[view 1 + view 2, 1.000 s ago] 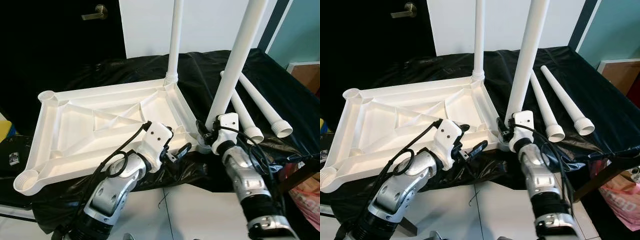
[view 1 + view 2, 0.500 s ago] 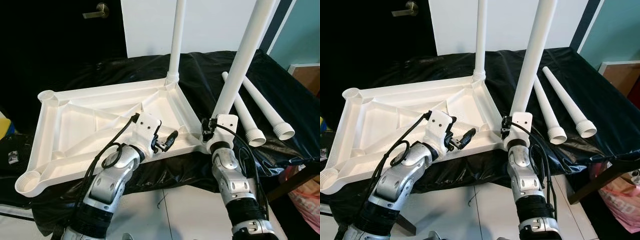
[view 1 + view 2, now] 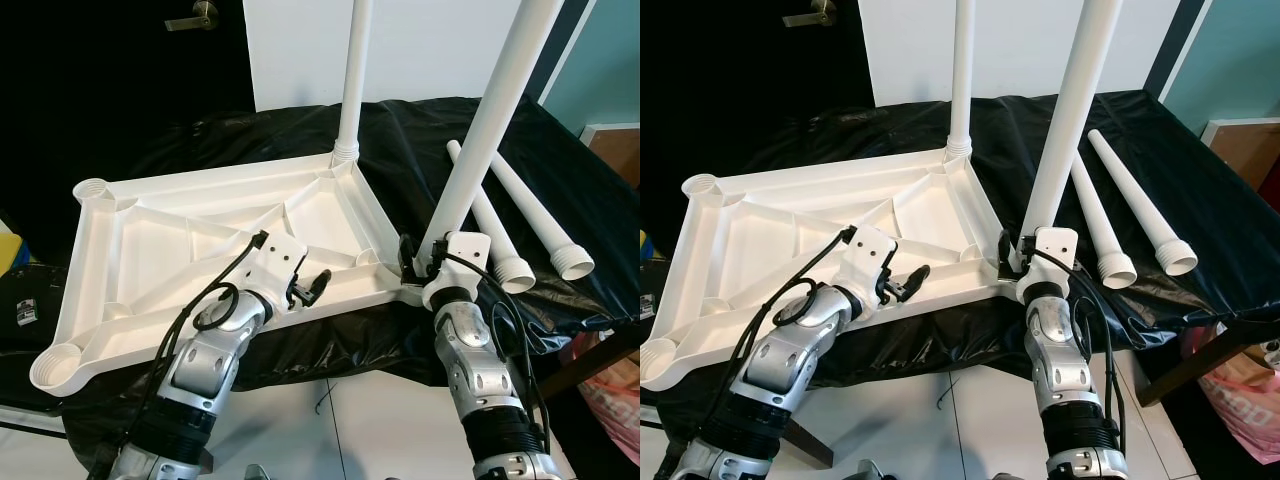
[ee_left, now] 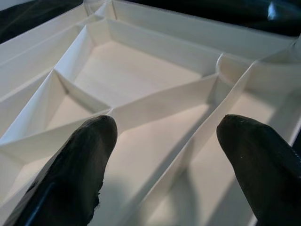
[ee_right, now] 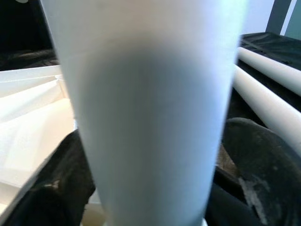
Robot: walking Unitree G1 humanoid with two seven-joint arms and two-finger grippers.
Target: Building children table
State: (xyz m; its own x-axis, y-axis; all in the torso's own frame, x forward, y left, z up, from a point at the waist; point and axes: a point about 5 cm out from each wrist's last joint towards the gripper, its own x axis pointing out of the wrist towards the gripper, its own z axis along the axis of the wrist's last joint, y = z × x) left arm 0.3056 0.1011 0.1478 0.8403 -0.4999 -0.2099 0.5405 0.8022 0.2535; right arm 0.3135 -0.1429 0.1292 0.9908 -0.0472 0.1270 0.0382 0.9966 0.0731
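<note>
The white plastic tabletop (image 3: 160,260) lies upside down on a black cloth. One white leg (image 3: 352,80) stands upright in its far right corner socket. My right gripper (image 3: 420,262) is open around a second leg (image 3: 480,130), low down by the near right corner; the leg leans slightly right. The right wrist view has that leg (image 5: 150,94) between both fingers (image 5: 263,160). My left gripper (image 3: 310,285) is open just over the near rim, its fingers (image 4: 80,160) apart above the inner ribs (image 4: 141,70), holding nothing.
Two loose legs (image 3: 495,235) (image 3: 535,215) lie side by side on the black cloth (image 3: 420,140) to the right. Empty sockets are at the far left corner (image 3: 92,190) and near left corner (image 3: 50,365). A dark door (image 3: 120,70) is behind; white floor tiles (image 3: 350,430) lie below.
My left gripper has drawn back to the left along the near rim, from the right corner to over the tabletop's inside. The right gripper has opened around the leg.
</note>
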